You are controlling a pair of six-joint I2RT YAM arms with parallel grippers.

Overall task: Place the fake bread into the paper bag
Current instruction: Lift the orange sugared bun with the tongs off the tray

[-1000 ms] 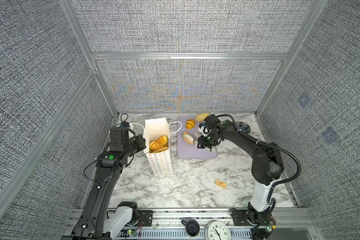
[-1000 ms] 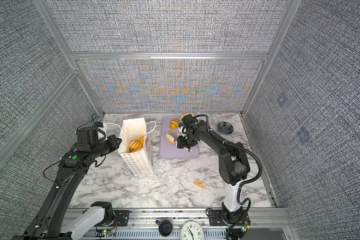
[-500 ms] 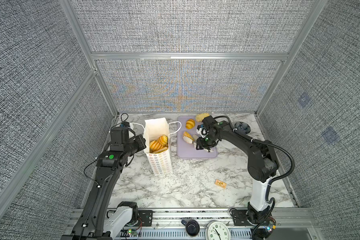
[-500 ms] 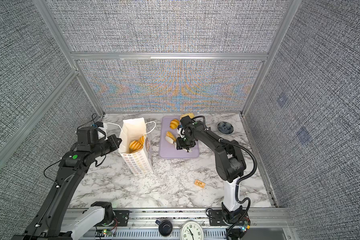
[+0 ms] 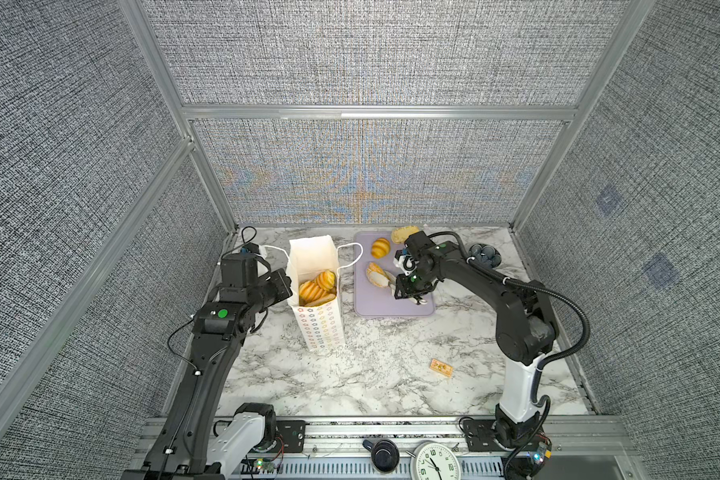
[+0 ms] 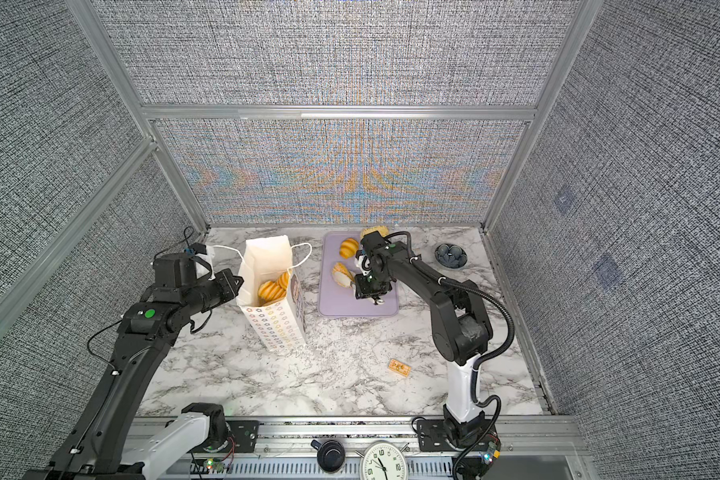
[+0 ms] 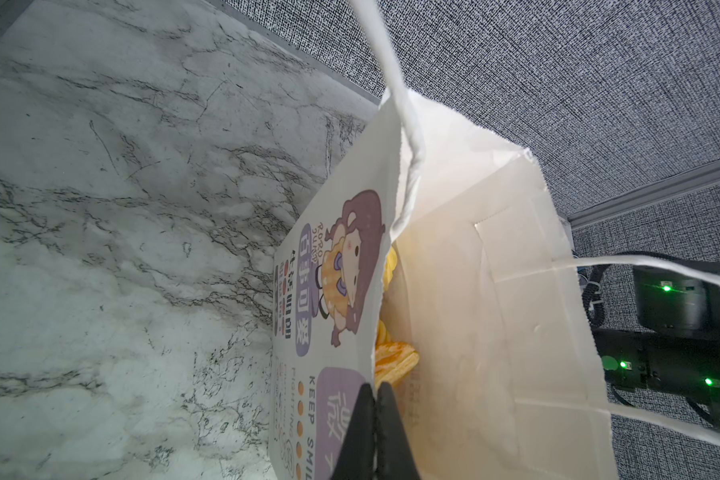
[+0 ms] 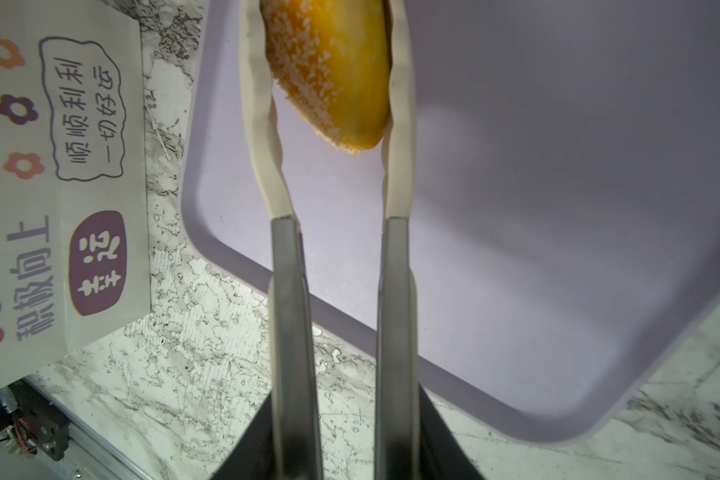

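Mid-pick on the right side. The right gripper [image 5: 389,280] is clamped on the crumb-coated bun [image 8: 329,75], one long finger on each flank, low over the lavender tray [image 5: 391,309]. I can't tell whether the bun is clear of the tray or touching it. The left gripper [image 7: 376,399] is pinched tight on the wall of the paper bag [image 5: 316,328] on its own side. The bag stands upright just beside the tray, mouth open. Several golden loaves [image 5: 317,286] already sit inside, stacked fairly high. Not bagged yet: a ridged loaf [image 5: 380,247] on the tray and a pale bun [image 5: 405,234] at its far edge. Next move, as I judge it: lift straight up, carry over the bag's mouth, release onto the stack. I see only one end of the bun between the fingers, so I can't judge how centred the grip is; I'd go slow. The bag needs the left hold during the drop.
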